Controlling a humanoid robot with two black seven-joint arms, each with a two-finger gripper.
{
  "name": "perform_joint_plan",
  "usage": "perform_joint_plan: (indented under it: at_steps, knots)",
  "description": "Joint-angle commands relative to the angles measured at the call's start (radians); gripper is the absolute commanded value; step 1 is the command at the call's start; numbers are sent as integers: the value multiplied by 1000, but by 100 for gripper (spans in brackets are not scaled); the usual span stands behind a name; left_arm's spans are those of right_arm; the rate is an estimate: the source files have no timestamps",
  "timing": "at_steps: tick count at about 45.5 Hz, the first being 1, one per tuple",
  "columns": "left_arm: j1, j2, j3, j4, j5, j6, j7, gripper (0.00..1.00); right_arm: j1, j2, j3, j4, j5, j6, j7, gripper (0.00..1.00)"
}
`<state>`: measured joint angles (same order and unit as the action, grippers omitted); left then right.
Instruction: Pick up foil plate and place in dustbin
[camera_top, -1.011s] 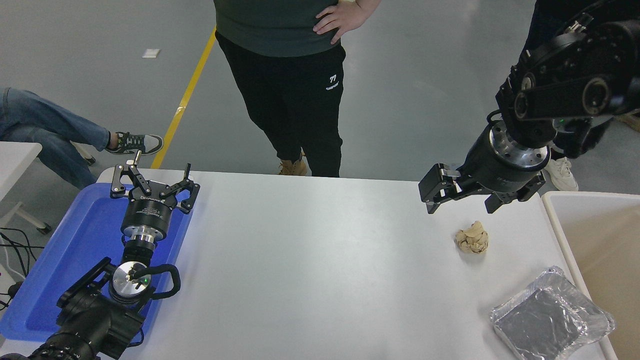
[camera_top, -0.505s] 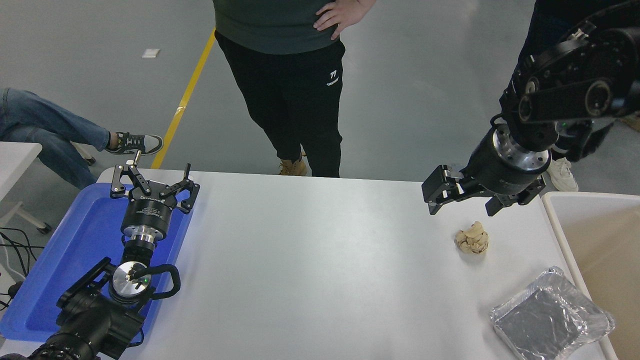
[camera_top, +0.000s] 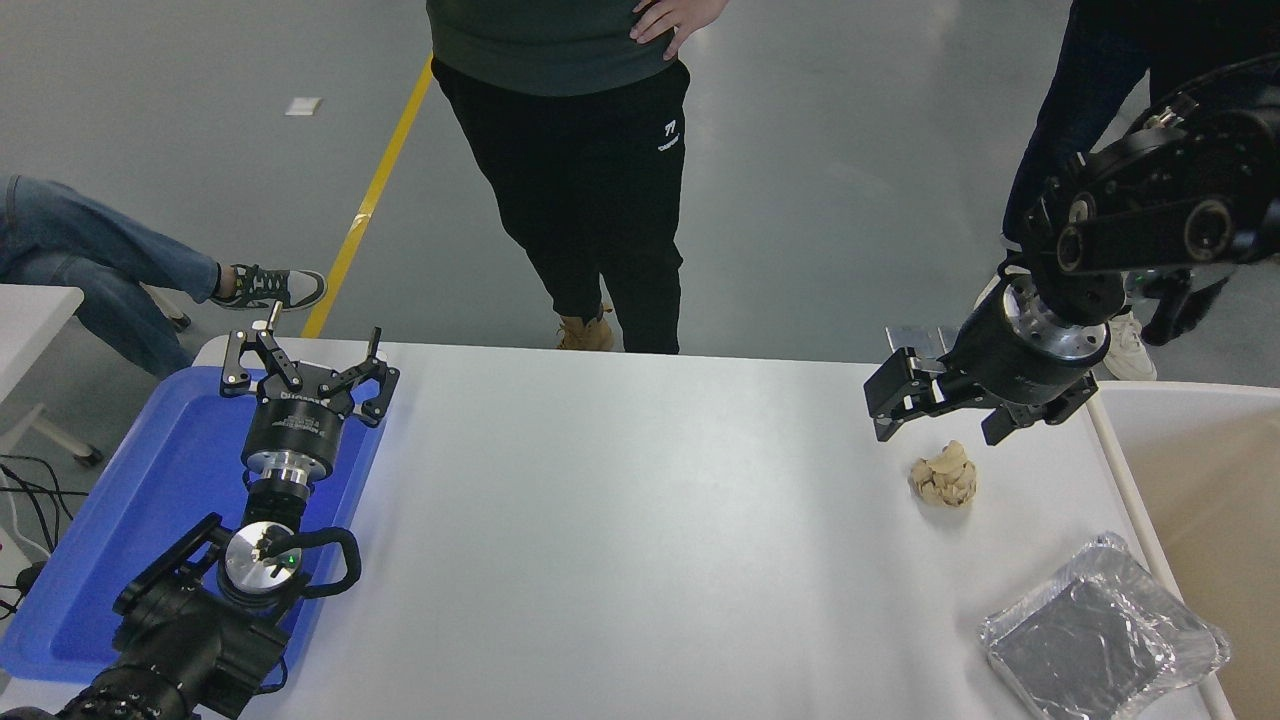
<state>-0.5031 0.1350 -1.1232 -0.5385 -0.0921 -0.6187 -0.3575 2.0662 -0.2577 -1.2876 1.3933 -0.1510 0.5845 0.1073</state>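
The foil plate (camera_top: 1100, 633) lies flat at the table's near right corner, shiny, with a crinkled rim and a dark base. The dustbin (camera_top: 1190, 470), white-rimmed and beige inside, stands just right of it at the table's right edge. My right gripper (camera_top: 938, 428) hangs open and empty above the table's far right part, high above a crumpled tan paper ball (camera_top: 944, 476) and well behind the foil plate. My left gripper (camera_top: 305, 372) is parked open over the blue tray at the left.
A shallow blue tray (camera_top: 120, 540) lies at the table's left edge under my left arm. A person (camera_top: 575, 150) stands at the far side in the middle, another person's legs (camera_top: 1080, 110) at the far right. A seated person's legs show at the far left.
My right gripper has moved right and slightly down, closer to the paper ball. The foil plate, the ball and my left arm have not moved.
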Motion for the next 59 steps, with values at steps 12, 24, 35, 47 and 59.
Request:
perform_joint_plan:
  at_steps: [12,24,35,47,59]
  knots:
    - [0,0,0,0,0,-1,0,100,-193,-199,10,-82,-197,-49,0,100]
    - [0,0,0,0,0,-1,0,100,-254,-325,19,-106,-280,-60,0,100]
    - [0,0,0,0,0,-1,0,100,-305,-417,21,-128,-294,-74,-1,100]
    - [0,0,0,-1,0,-1,0,100,-340,-520,30,-131,-294,-78,-1,100]
    - [0,0,0,0,2,-1,0,100,-394,-612,57,-131,-294,-98,-1,100]
